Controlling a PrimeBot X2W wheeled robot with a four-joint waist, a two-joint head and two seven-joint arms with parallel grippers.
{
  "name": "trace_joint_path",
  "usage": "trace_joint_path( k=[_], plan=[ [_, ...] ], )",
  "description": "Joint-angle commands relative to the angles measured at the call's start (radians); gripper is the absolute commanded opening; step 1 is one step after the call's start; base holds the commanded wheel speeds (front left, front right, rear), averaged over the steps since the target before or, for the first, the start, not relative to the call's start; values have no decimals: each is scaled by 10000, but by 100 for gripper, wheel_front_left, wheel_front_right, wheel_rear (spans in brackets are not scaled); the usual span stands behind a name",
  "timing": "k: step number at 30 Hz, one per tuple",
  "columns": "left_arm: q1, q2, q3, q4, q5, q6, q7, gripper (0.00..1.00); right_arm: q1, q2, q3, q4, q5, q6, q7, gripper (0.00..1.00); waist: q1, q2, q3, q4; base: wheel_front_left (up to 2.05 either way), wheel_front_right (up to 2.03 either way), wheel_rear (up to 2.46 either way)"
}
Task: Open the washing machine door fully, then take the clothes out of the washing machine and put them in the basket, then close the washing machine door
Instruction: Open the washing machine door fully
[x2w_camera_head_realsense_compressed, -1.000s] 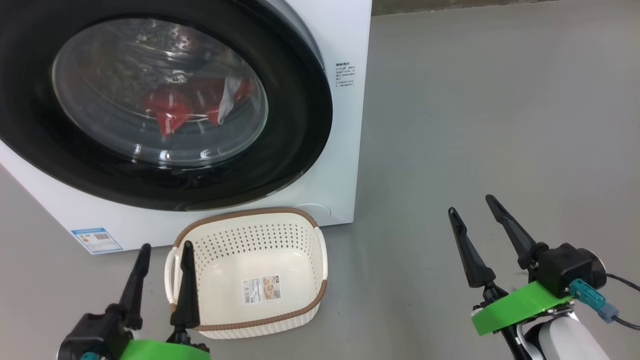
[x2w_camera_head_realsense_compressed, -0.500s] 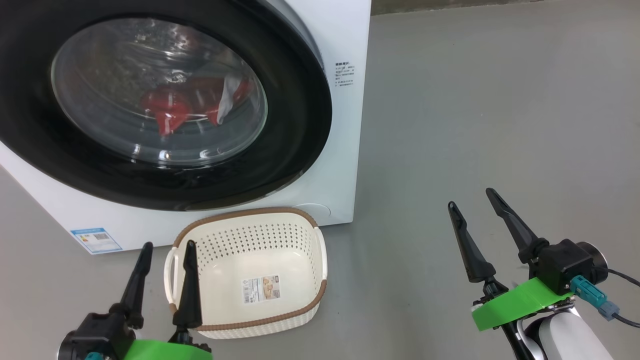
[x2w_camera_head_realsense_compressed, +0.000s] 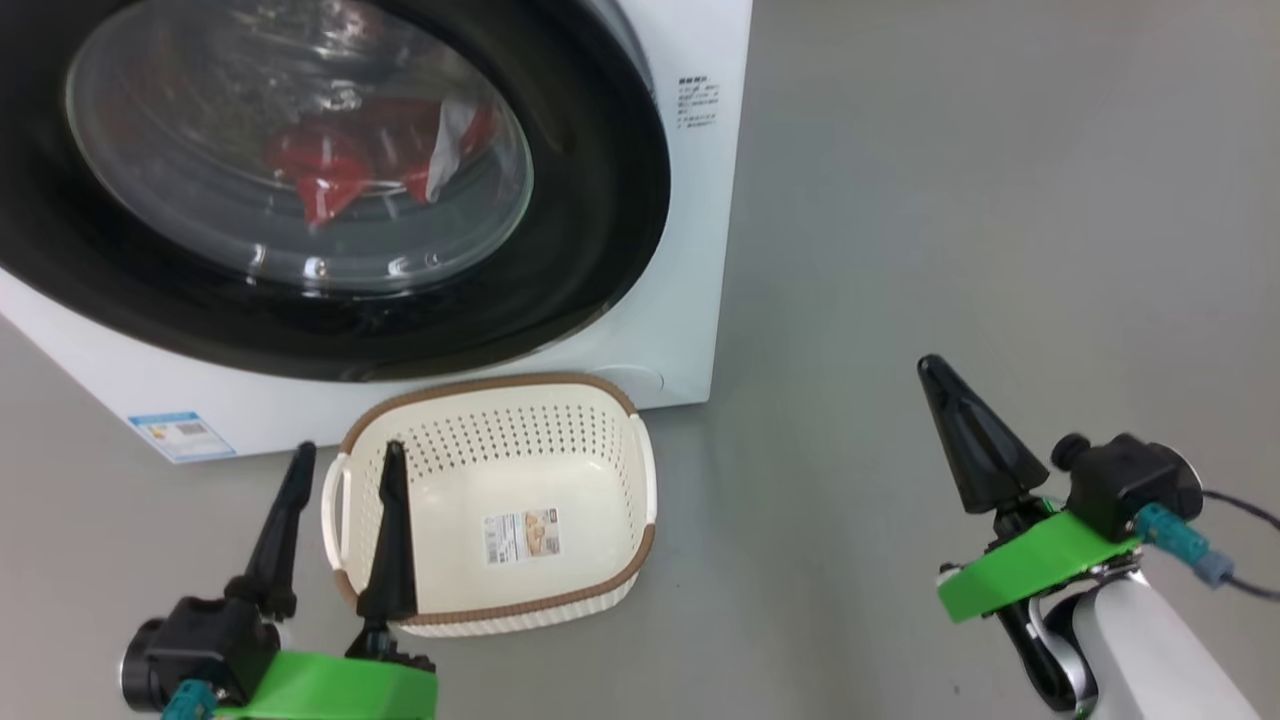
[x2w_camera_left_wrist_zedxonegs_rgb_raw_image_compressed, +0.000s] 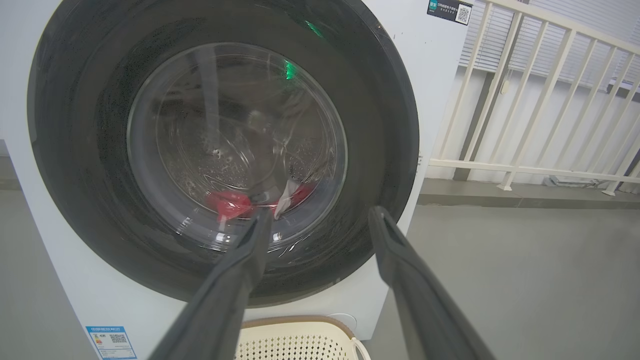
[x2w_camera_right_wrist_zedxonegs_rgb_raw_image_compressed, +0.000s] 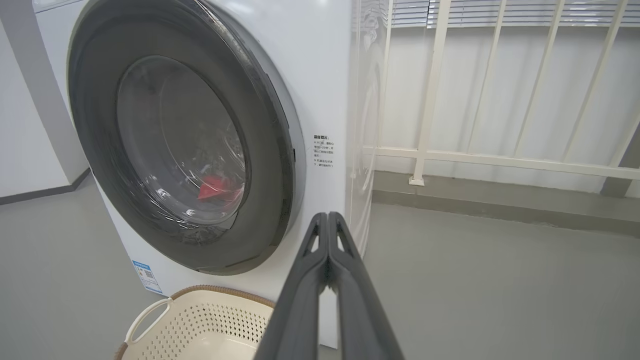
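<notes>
The white washing machine stands at the upper left, its round black-rimmed door lying flat against its front. Behind the door glass lie the red clothes with a white band, also seen as clothes and clothes. On the floor just before the machine sits the cream basket, holding only its label. My left gripper is open at the basket's left rim; in its own view that left gripper points at the door. My right gripper, fingers pressed together on nothing, hovers over bare floor right of the machine, and the same gripper aims at the machine's right front corner.
Grey floor spreads to the right of the machine. A white railing runs along the wall behind it. A blue sticker marks the machine's lower left front.
My right gripper has shut, its two fingers now together, and it has stayed at about the same height. The head camera has tipped, so the whole scene sits higher in the picture. The left gripper stays open.
</notes>
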Motion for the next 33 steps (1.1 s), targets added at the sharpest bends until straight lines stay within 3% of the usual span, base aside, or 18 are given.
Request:
trace_joint_path(
  k=[1, 10, 20, 27, 33],
  plan=[
    [-375, 147, 274, -339, 108, 82, -118, 100, -307, -89, 200, -120, 228, -7, -63, 0, 0, -1, 198, 119, 0, 0, 0],
    [-766, 147, 46, -539, 60, 177, -118, 100, -1725, -193, 479, 695, 3273, -7, -63, 0, 0, -1, 1048, 430, 0, 0, 0],
    [-1367, 147, -342, -676, -102, 387, -118, 100, -3568, -1103, 1572, 735, 6852, -7, -12, 0, 0, -1, 2136, 851, 0, 0, 0],
    [-1726, 147, -530, -746, -117, 465, -118, 100, -4838, -1630, 1941, 375, 9983, -7, 803, 0, 0, -1, 2895, 1076, 0, 0, 0],
    [-1978, 147, -533, -850, -233, 577, -118, 100, -5919, -1872, 2174, 437, 11558, -7, 2048, 0, 0, -1, 3449, 1172, 0, 0, 0]
  ],
)
